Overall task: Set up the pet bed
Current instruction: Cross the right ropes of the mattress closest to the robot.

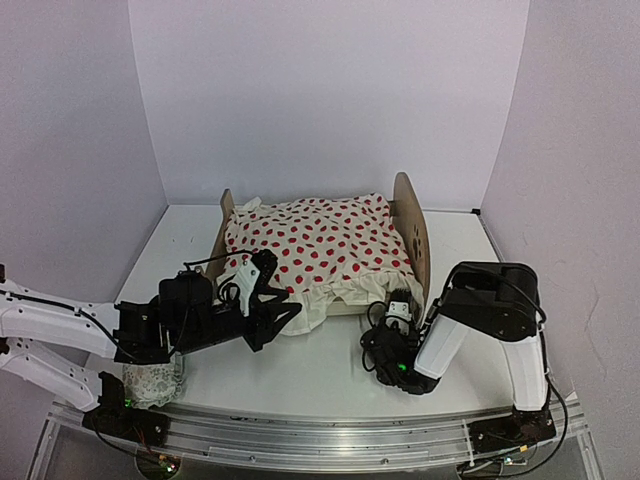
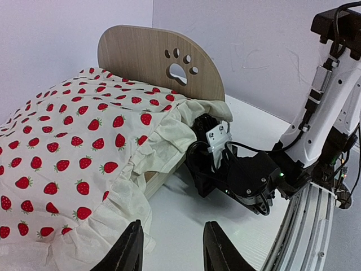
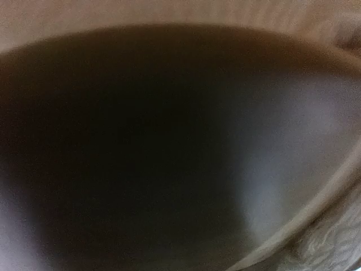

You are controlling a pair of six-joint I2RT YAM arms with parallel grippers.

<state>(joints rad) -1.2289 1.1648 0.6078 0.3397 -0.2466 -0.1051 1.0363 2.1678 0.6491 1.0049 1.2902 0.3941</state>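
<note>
The pet bed (image 1: 411, 228) stands mid-table, its paw-print headboard (image 2: 163, 62) on the right in the top view and its low footboard (image 1: 224, 215) on the left. A cream ruffled blanket with red dots (image 1: 320, 245) covers it and hangs over the front side; the mattress is hidden. My left gripper (image 2: 175, 248) hovers open over bare table at the blanket's front ruffle (image 2: 90, 237), holding nothing. My right gripper (image 1: 397, 303) reaches under the blanket's front corner by the headboard, its fingertips hidden by cloth. The right wrist view is only dark, blurred fabric.
A small pale patterned pillow (image 1: 152, 383) lies at the near left, under my left arm. The right arm's black wrist (image 2: 248, 175) sits low on the table beside the bed. An aluminium rail (image 1: 320, 430) runs along the near edge. Walls close in behind and on both sides.
</note>
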